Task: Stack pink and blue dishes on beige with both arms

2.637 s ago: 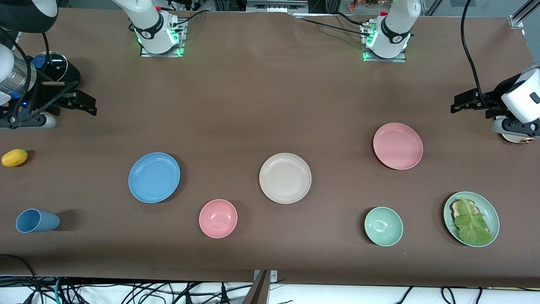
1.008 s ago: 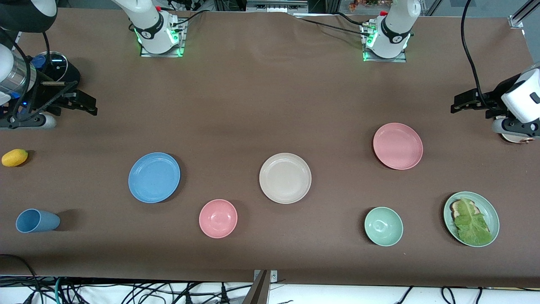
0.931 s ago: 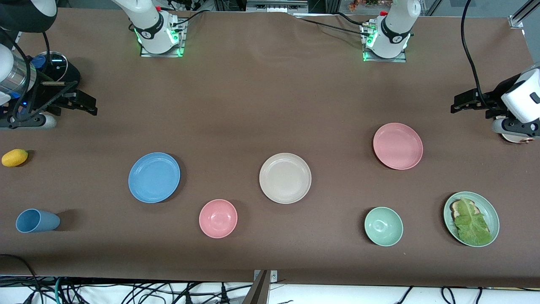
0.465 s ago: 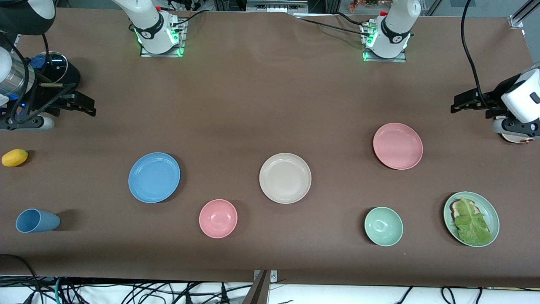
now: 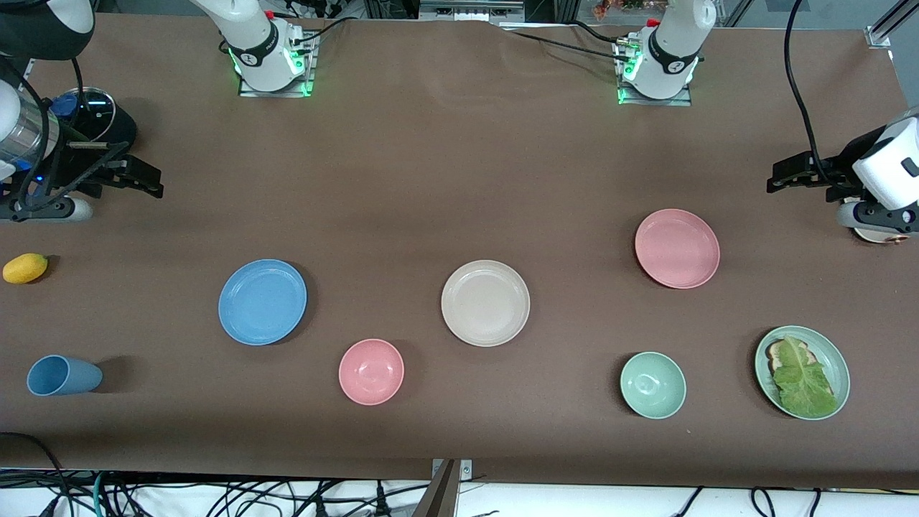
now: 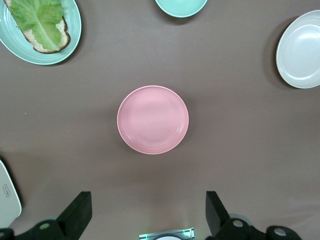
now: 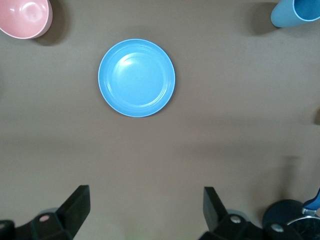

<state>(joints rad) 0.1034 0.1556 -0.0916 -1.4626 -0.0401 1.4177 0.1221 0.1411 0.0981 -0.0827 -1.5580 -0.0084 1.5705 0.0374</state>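
Note:
Three equally wide plates lie apart on the brown table. The cream-beige plate [image 5: 485,302] [image 6: 301,50] is in the middle. The sky blue plate [image 5: 262,301] [image 7: 136,77] lies toward the right arm's end. The salmon pink plate [image 5: 677,248] [image 6: 153,119] lies toward the left arm's end. My right gripper [image 5: 152,179] [image 7: 146,195] hangs open and empty at its end of the table, well off the blue plate. Over the other end, my left gripper [image 5: 774,177] [image 6: 147,200] is open and empty too, apart from the pink plate.
A small pink bowl [image 5: 371,371], a pale green bowl [image 5: 652,385] and a green plate with toast and lettuce [image 5: 802,372] sit nearer the front camera. A blue cup [image 5: 63,375] stands upright; a yellow fruit [image 5: 25,267] is near the right gripper.
The right arm's hand has barely moved. The plates and the left arm have not moved.

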